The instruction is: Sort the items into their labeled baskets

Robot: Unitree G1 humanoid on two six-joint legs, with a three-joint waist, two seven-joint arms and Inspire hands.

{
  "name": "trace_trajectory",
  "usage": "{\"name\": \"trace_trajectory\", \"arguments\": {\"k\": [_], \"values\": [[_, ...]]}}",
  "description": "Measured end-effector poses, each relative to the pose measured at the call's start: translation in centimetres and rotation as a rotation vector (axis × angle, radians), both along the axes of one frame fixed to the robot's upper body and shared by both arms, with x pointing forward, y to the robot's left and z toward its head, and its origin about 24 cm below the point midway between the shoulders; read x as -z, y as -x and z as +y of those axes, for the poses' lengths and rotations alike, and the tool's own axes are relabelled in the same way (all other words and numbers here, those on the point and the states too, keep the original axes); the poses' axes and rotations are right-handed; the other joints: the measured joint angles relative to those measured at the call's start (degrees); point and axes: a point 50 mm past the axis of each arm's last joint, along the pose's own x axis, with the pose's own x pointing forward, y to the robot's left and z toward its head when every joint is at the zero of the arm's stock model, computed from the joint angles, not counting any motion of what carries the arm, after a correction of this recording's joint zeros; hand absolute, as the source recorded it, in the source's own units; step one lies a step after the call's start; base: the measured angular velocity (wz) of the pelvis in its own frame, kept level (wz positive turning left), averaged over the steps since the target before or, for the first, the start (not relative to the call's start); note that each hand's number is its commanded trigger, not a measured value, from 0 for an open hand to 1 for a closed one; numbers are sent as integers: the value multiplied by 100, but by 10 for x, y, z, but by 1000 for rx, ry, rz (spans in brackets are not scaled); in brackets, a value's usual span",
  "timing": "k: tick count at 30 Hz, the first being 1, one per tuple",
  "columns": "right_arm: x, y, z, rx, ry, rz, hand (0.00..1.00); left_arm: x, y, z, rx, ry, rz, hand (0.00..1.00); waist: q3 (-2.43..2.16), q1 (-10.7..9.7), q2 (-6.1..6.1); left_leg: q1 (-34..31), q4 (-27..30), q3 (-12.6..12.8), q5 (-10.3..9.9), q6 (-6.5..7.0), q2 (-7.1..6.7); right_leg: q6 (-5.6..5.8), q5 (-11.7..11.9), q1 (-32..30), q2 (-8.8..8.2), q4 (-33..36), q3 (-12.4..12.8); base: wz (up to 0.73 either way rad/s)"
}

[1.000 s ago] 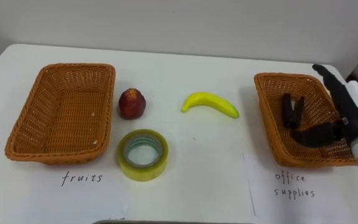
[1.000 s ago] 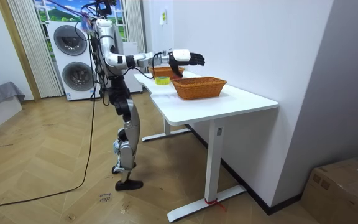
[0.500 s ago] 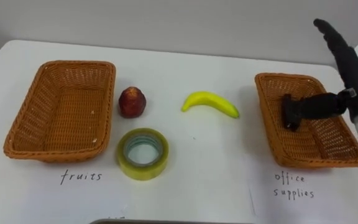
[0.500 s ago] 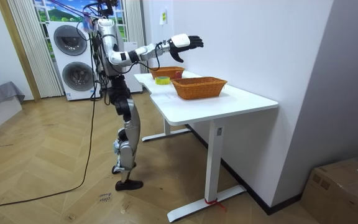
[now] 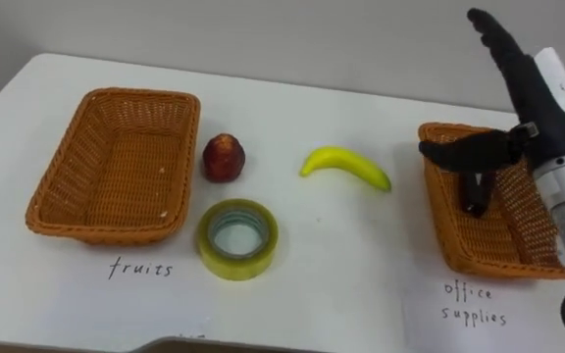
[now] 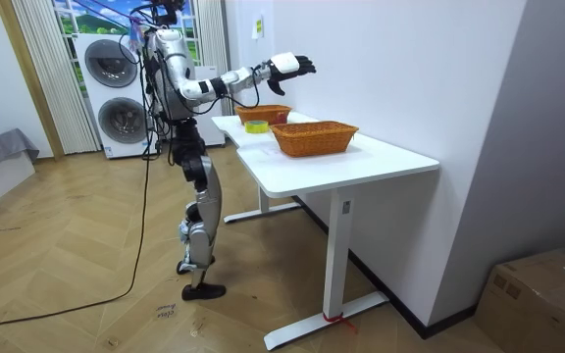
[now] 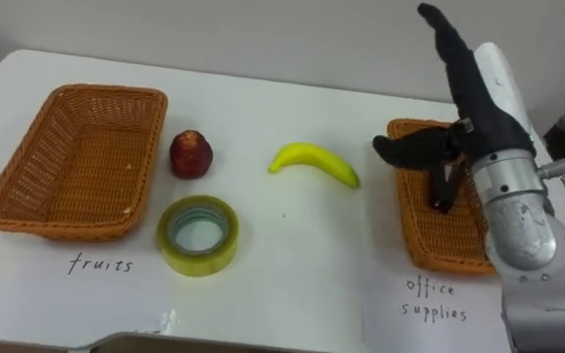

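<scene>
**Items.** A banana (image 5: 345,167) and an apple (image 5: 223,158) lie loose on the surface (image 5: 312,284), between the two baskets. The apple is just beside the fruit basket (image 5: 62,172), which holds nothing. A tape roll (image 5: 236,238) lies flat near that basket's front corner. One dark office item (image 5: 476,194) is already lodged in the office basket (image 5: 437,216).

**Hand.** The right hand (image 5: 536,103) is raised above the office basket. Its fingers are extended, its thumb is spread, and nothing is grasped.

**Step in hand.** Three items are judged unsorted, and the next pick is judged to be pending.
- The banana is nearest the right hand and is best taken across its middle, so that it does not roll.
- The tape roll is best pinched over its rim, not pressed flat.
- The hand should be lifted clear of the basket wall before it is swung left, to avoid snagging the weave.

**Views.**
- In the right eye view the wrist and forearm are shown, and the thumb is seen apart from the dark item.
- In the room view the hand's height above the surface is shown, and the robot is seen standing at the surface's long side.
</scene>
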Motion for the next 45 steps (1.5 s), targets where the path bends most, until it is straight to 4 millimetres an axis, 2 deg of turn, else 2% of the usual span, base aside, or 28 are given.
{"name": "trace_trajectory", "arguments": {"k": [7,10,13,20,24,29,36,45], "values": [[-1,-3,11,-37,-5,-9,0,0,4,0,18,-12,21,0,-16,146,16,-131,101,-168,2,0,-10,0,0,-7,-25,-1,-222,13],[2,-4,18,-66,-1,6,0,1,7,-1,19,-7,32,0,-16,240,17,-127,105,-173,7,-2,-10,0,0,2,-35,-1,-228,3],[8,-4,28,-114,5,37,0,2,10,-2,15,8,56,0,-30,308,-7,-130,107,-226,13,0,-16,0,0,23,-35,-1,-282,6],[17,-4,42,-171,12,96,0,3,12,-4,19,13,89,0,-18,414,-120,-145,107,-447,24,-5,-56,8,-6,114,-33,-8,-304,14],[19,-4,43,-174,18,117,0,3,11,-4,20,11,94,0,-1,506,-152,-163,100,-490,50,-2,-81,9,-7,129,-43,-43,-311,6],[23,-3,48,-189,29,129,0,3,9,-3,22,7,89,0,16,509,-214,-253,101,-565,79,-4,-104,10,-6,96,-44,-100,-334,8],[27,-4,49,-190,38,146,0,2,5,-3,32,3,77,0,14,524,-217,-274,98,-627,79,-4,-108,10,-6,103,-39,-99,-347,7],[42,-6,45,-178,31,218,0,-2,-6,-2,48,-6,29,0,23,677,-175,-267,101,-621,79,-4,-106,10,-6,103,-39,-99,-344,0]]}}
